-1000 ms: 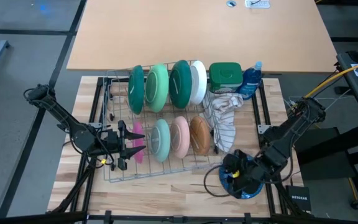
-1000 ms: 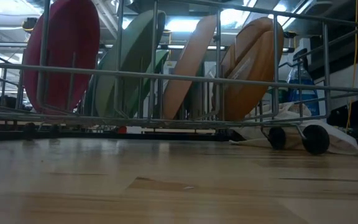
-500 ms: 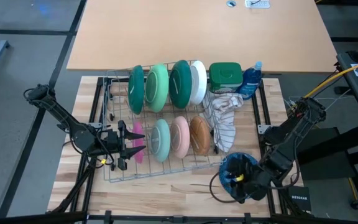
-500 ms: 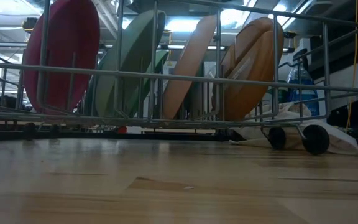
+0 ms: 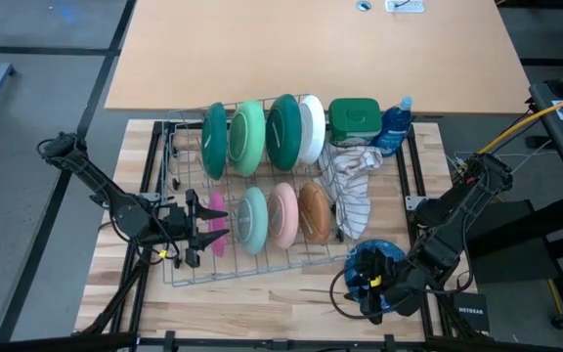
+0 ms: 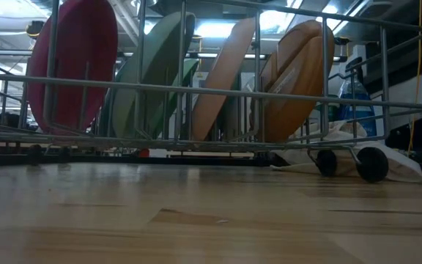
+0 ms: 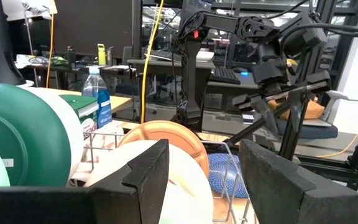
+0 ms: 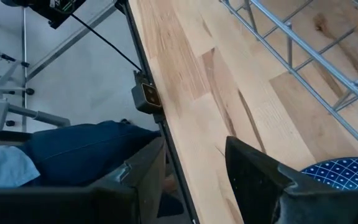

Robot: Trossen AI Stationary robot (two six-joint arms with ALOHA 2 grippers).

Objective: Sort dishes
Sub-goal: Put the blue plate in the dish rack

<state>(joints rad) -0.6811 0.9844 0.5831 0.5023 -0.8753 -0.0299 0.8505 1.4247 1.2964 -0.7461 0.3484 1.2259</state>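
Eight plates are standing in the rack; a navy plate is lying on the surface. Right fingers are gaping empty beside it; left fingers are gaping by the pink plate.

A wire dish rack at the table's middle holds large plates in its far row and small plates in the near row, with a cloth right of it.

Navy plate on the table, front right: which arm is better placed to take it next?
Right. The right tool is open just beside the navy plate; the left tool is at the rack's far end.
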